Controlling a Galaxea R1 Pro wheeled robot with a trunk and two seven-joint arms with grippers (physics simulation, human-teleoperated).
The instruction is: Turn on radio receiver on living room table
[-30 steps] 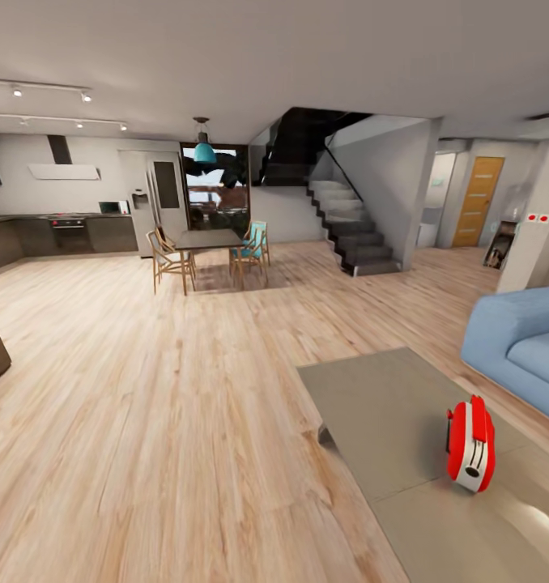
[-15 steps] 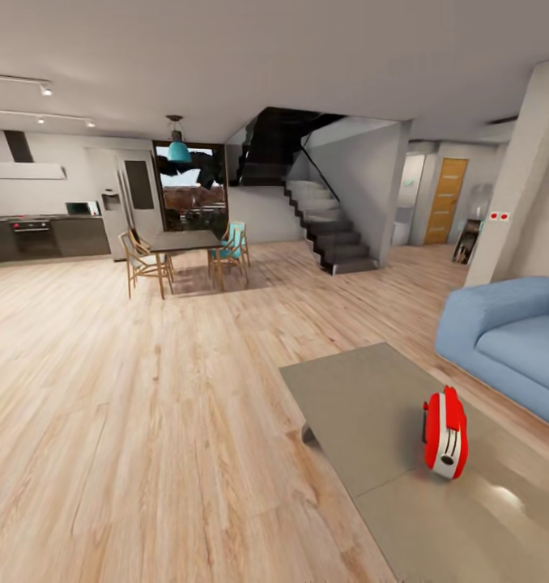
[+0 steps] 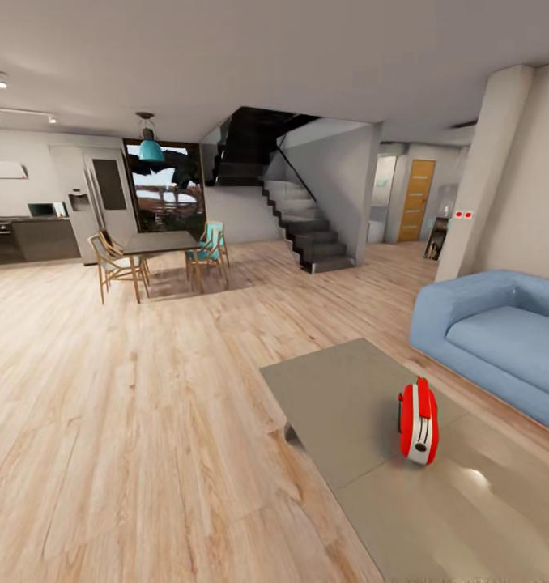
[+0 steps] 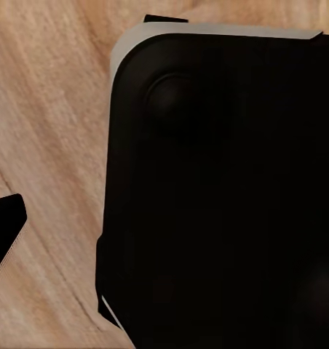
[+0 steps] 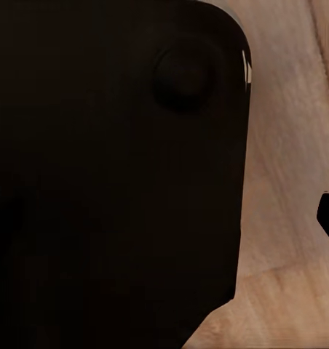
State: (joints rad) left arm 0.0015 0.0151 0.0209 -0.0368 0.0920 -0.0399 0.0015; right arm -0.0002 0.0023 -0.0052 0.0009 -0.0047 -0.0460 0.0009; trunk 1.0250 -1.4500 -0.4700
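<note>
I am rolling toward the red radio point(image 3: 418, 421) on the grey surface point(image 3: 347, 405), must get closer, and cannot tell how my pincers stand.

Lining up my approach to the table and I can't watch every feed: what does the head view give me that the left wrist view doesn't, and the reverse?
Head view: the small red radio receiver with white edge band standing upright on the large low glossy grey table, the blue sofa past the table on the right, the dark dining table with wooden and teal chairs and the dark staircase farther back.

Left wrist view: a big black rounded body with a pale edge close to the camera.

Both: light wood plank floor.
</note>
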